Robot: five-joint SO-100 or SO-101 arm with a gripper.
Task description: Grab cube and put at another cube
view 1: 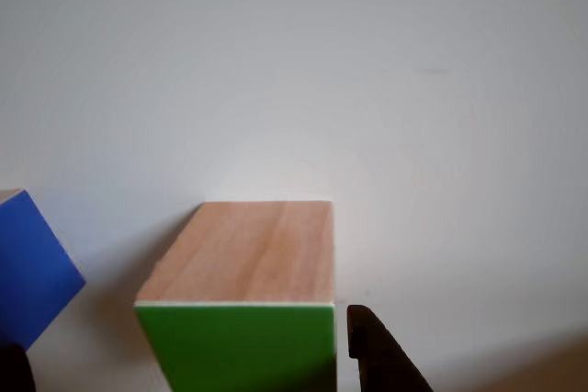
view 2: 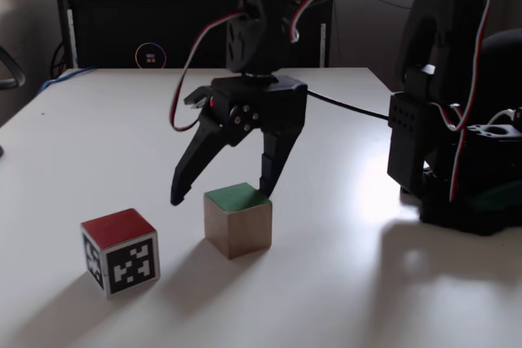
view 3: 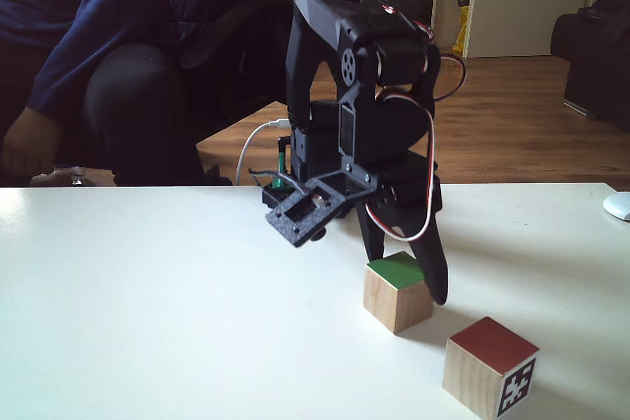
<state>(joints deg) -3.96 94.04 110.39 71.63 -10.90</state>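
Here, a black robot arm reaches down over a white worktop (view 2: 98,144), its jaws (view 2: 222,195) spread apart and poised around the cube (view 2: 237,220), not yet closed on it. In a fixed view, one finger hangs to the left of the cube and the other comes down at its far right edge. The cube sits near the middle of the worktop, green face up, plain wood on the sides. Another cube (view 2: 121,251) rests to its left and slightly nearer, red on top with a black-and-white marker on its sides; the two are near but apart. In the other view, a dark fingertip (view 1: 378,355) stands just right of the green face. The cube looks light, rigid and solid, probably smooth, so a squeeze across two opposite wooden sides should hold it firmly.
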